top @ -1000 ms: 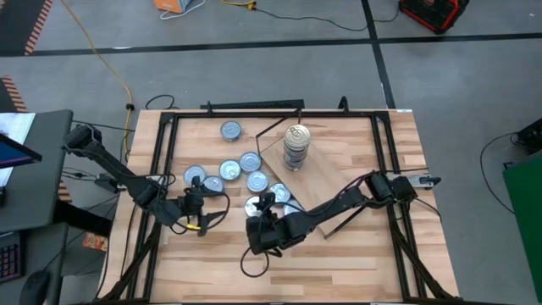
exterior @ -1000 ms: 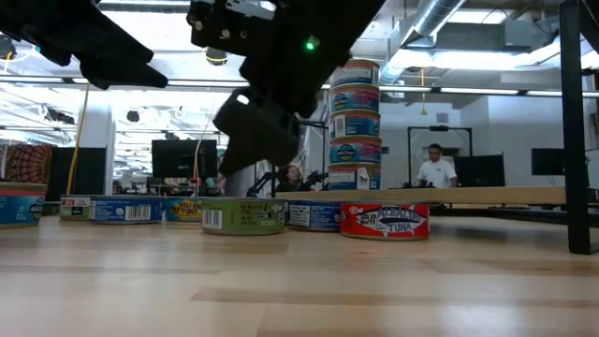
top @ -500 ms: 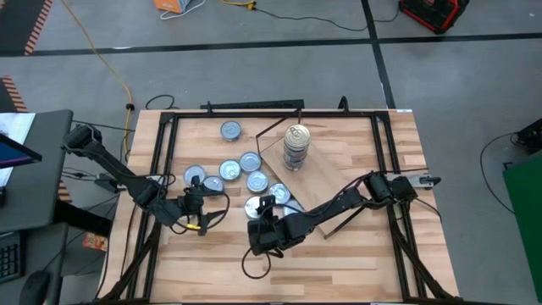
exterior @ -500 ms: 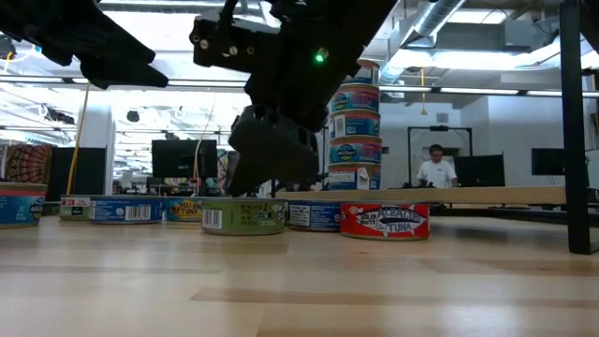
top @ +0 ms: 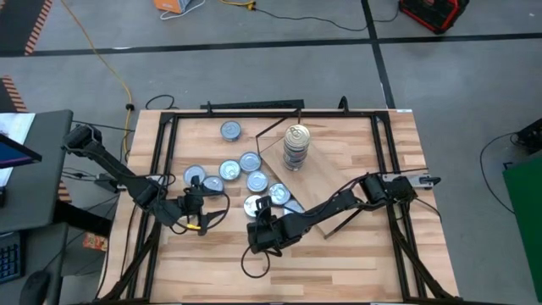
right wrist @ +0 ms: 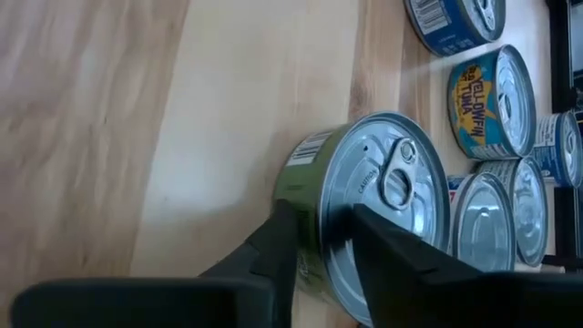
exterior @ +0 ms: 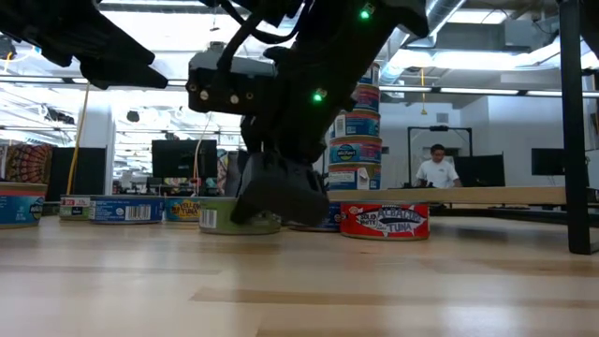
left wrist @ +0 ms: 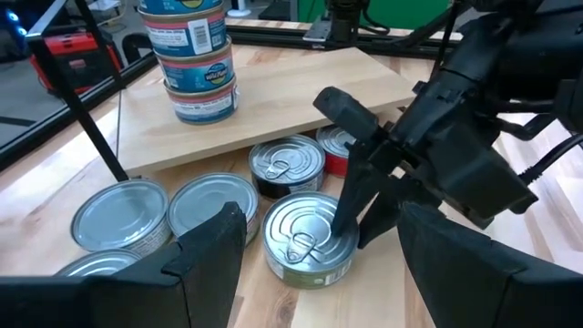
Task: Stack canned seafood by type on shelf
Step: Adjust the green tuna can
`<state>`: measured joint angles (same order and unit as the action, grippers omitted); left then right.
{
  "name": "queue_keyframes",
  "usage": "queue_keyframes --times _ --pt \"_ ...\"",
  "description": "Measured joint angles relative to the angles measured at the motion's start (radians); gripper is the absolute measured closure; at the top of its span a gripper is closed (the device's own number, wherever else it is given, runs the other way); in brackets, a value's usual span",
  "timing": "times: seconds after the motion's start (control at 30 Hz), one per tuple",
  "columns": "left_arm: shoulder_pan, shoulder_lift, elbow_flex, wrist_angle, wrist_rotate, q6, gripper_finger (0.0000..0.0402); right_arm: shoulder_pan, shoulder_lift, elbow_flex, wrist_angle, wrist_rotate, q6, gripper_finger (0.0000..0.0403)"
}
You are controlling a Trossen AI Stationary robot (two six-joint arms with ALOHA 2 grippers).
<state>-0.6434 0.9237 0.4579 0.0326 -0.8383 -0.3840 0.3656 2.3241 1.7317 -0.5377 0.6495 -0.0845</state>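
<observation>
Pinching the green-sided tin (right wrist: 364, 214) by its rim, my right claw (right wrist: 319, 246) has fingers astride lid and wall, for lifting toward the shelf (top: 334, 174) at two o'clock. Left claw (top: 196, 206) waits at nine o'clock, parted and empty.

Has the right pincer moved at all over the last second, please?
Yes. In the low view the right pincer has dropped beside the stack of tins on the shelf, down onto the green-sided tin on the table.

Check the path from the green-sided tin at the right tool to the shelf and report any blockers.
Two tins, a red-labelled tin and another tin, lie between the green-sided tin and the shelf edge; the right tool would need to lift over them.
</observation>
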Motion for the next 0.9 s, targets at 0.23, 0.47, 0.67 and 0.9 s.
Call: queue_keyframes --times 0.23,0.47,0.67,0.9 --pt "0.000 0.000 0.000 0.000 0.000 0.000 0.0125 0.004 -0.002 0.000 0.003 -0.029 -0.028 0.0336" --pt "0.000 0.000 0.000 0.001 0.003 -0.007 0.0125 0.013 -0.003 0.002 0.007 -0.112 -0.052 0.0391" --pt "0.000 0.000 0.000 0.001 0.050 -0.064 0.0125 0.019 -0.001 0.007 0.004 -0.121 -0.050 0.0374" --pt "0.010 0.049 0.000 0.040 0.141 -0.155 0.0125 0.020 -0.004 0.014 0.002 -0.128 -0.061 0.0384"
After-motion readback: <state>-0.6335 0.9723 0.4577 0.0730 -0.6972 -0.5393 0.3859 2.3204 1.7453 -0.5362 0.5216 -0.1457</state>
